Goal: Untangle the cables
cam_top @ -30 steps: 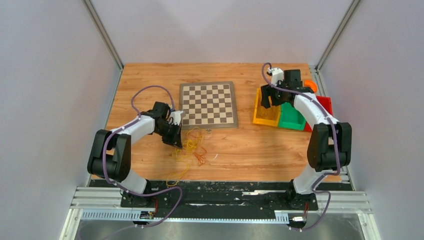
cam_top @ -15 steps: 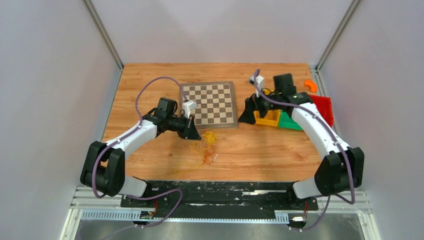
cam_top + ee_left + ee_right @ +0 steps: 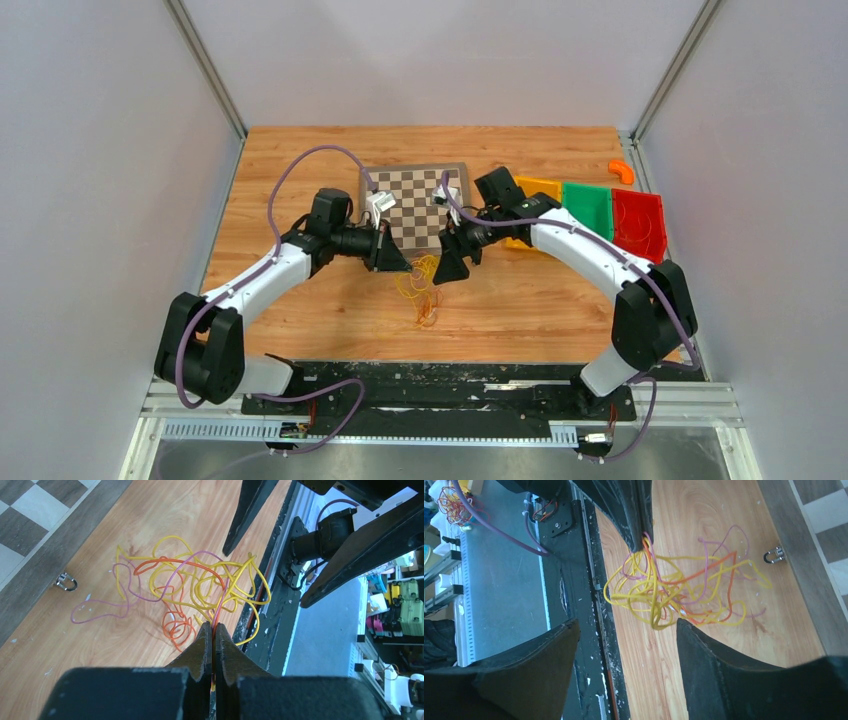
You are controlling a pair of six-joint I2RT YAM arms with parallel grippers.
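The cables were one small loose knot just below the centre of the top view, over the wooden table, close under the lower edge of the chessboard but not on it. The left gripper had its jaws pressed together on a few strands at the near side of the knot; in the left wrist view an orange, a yellow and a pale purple strand ran straight into the slit between them. The right gripper stood w/ jaws wide apart and nothing between them, pointed at the same knot from the right side of the top view, near but not touching. The strands looked very thin and light, soft enough to bend into curls but w/ a little spring, so they kept open loops instead of lying flat. I judged they would slide easily through a weak pinch, and a hard pull would prob. only tighten the crossings. The dense yellow middle seemed a bad place to grip, too many strands together. Better, in my opinion, was an outer free part, e.g. the purple loop at the left of the left wrist view, which lay apart from the rest, just beside a small metal ring. Whether the lower loops rested on the wood or hung a bit above it, I could not tell.
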